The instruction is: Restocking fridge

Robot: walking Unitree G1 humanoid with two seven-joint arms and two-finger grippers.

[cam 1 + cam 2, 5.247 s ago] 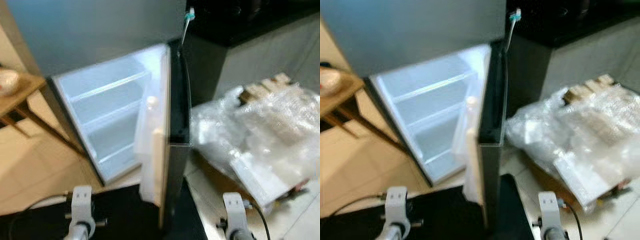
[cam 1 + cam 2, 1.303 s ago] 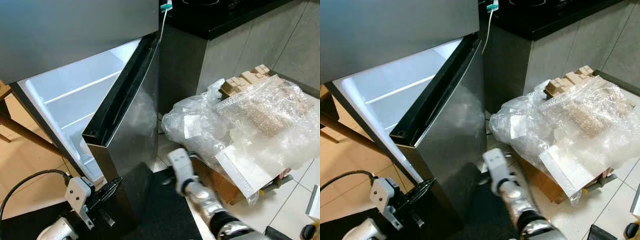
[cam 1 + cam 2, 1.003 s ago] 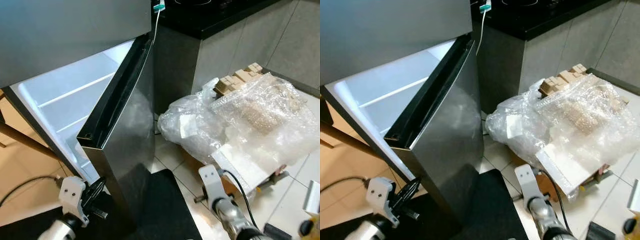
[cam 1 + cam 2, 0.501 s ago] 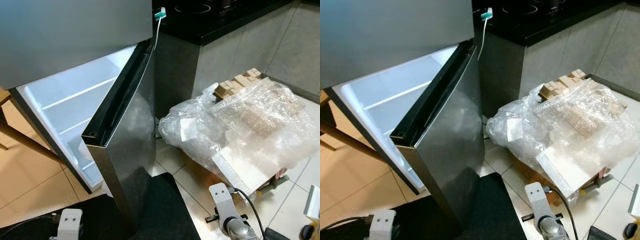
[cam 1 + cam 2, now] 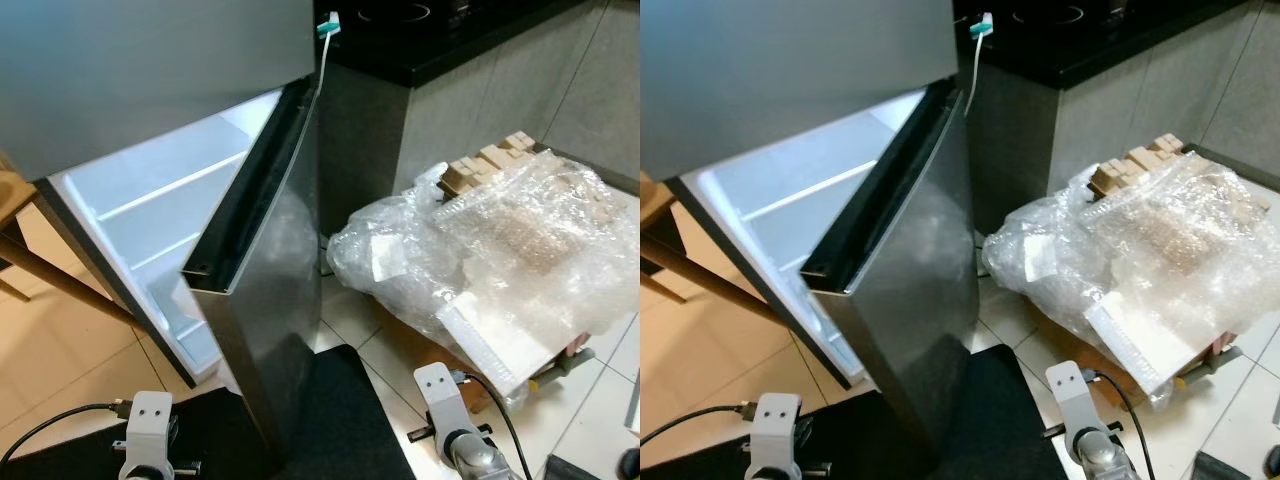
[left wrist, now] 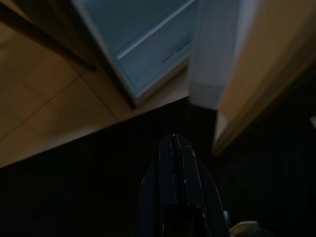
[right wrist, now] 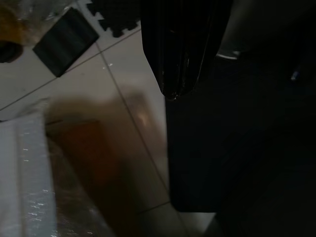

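Note:
The steel fridge stands ahead with its upper door (image 5: 150,70) shut. Its lower door (image 5: 270,320) stands about half open, and white shelves (image 5: 150,200) show inside with nothing on them. My left arm (image 5: 150,428) and right arm (image 5: 442,405) hang low at the bottom edge, clear of the door. In the left wrist view my left gripper (image 6: 173,138) is shut and holds nothing, over the black mat (image 6: 74,197) near the door's lower corner. My right gripper (image 7: 172,94) is also shut and holds nothing, above the tiled floor (image 7: 133,113).
A big heap of clear plastic wrap and cardboard (image 5: 500,260) lies on the floor to the right. A wooden table (image 5: 20,195) stands at the left. A black countertop (image 5: 450,30) lies behind, with a white cable (image 5: 322,50) hanging beside the fridge. A black mat (image 5: 335,420) lies underfoot.
The lower door has swung from wide open to about half open. My right arm has stayed low at the bottom edge. The left arm has stayed low too.

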